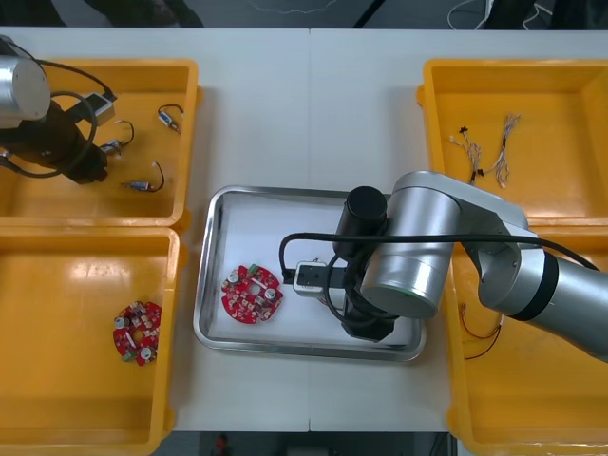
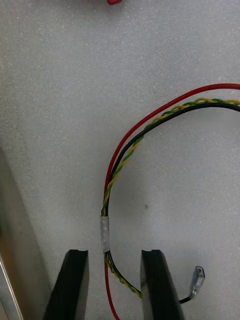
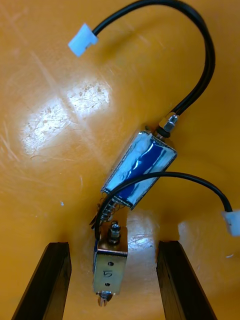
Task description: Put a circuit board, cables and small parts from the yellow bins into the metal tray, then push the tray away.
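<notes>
The metal tray (image 1: 285, 193), white inside, holds a round red circuit board (image 1: 252, 293). My right arm (image 1: 418, 256) reaches over the tray's right half and hides its own fingers there. In the right wrist view the right gripper (image 2: 114, 260) is open, low over the tray floor, with a red and yellow cable (image 2: 122, 160) running between its fingers. My left gripper (image 1: 87, 169) is in the far left yellow bin (image 1: 185, 76). It is open (image 3: 112, 250) around a small metal part (image 3: 110, 267) marked 5, which touches a blue-wrapped metal part (image 3: 140, 170) with black leads.
Two more small metal parts (image 1: 171, 117) (image 1: 142, 185) lie in the far left bin. A second circuit board (image 1: 138, 332) sits in the near left bin. The far right bin holds thin cables (image 1: 486, 150). A red cable (image 1: 480, 328) shows in the near right bin.
</notes>
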